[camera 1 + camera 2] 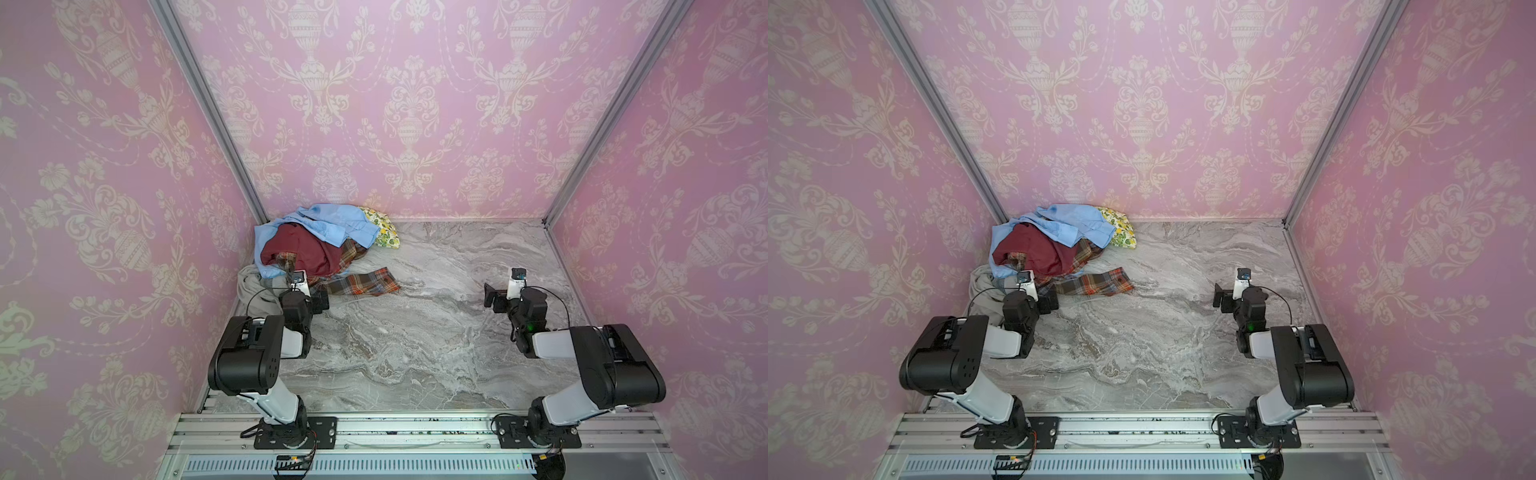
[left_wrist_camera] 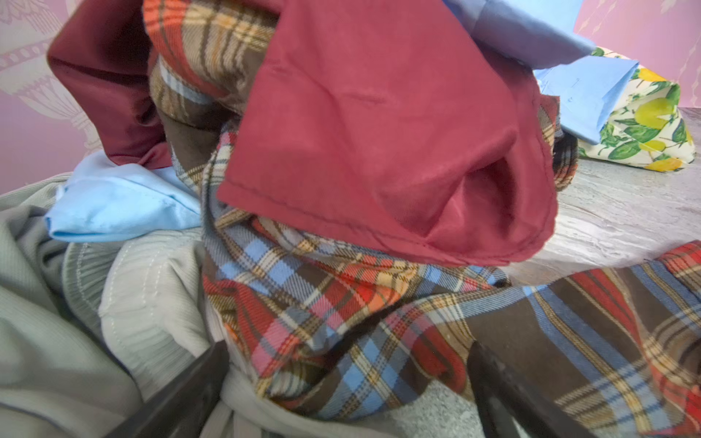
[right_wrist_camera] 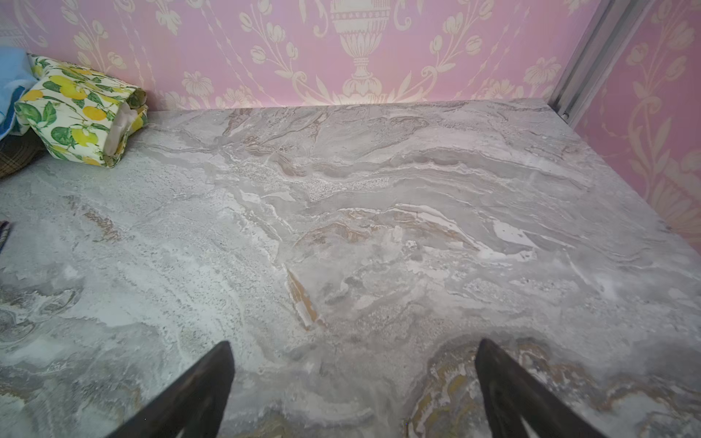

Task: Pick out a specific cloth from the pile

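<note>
left jaws wide at plaid shirt [image 2: 322,303], half under maroon garment [image 2: 379,132]

- Far left corner of grey marble-patterned table [image 1: 436,353]: pile of crumpled garments [image 1: 316,241].
- On top, light-blue cotton shirt [image 1: 332,224]; before it, plain maroon garment [image 1: 303,253].
- Far right of pile: folded lemon-print cloth [image 1: 384,232].
- Under maroon garment, spilling right onto table: orange-brown-blue plaid shirt [image 1: 365,284].
- Near left: grey-beige ribbed garment [image 1: 253,291].
- Black left end effector [image 2: 349,349] at plaid shirt's near edge; black right end effector [image 3: 354,343] well apart, rightward.
</note>
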`<state>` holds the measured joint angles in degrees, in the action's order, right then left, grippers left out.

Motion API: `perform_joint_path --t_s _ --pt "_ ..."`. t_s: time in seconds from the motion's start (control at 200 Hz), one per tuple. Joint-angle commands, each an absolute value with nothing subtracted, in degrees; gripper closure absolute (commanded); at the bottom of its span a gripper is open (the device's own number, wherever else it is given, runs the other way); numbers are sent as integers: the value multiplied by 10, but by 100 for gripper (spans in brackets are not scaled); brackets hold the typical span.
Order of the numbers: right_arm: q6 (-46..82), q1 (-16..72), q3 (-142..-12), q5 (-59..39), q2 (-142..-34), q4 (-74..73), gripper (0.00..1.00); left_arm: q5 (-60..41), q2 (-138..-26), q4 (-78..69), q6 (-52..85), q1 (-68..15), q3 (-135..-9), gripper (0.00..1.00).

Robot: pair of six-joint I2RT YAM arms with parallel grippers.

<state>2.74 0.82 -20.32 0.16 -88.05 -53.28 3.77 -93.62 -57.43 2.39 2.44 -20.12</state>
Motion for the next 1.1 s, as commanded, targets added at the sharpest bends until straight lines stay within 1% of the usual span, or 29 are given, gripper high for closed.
perform_joint_path --t_s 0.0,1.096 --pt "23 6 -208 -5 -885 -540 0 30 -936 -577 11 22 -205 1" --pt "27 6 -210 5 -885 -539 0 26 -935 -572 13 22 -207 1"
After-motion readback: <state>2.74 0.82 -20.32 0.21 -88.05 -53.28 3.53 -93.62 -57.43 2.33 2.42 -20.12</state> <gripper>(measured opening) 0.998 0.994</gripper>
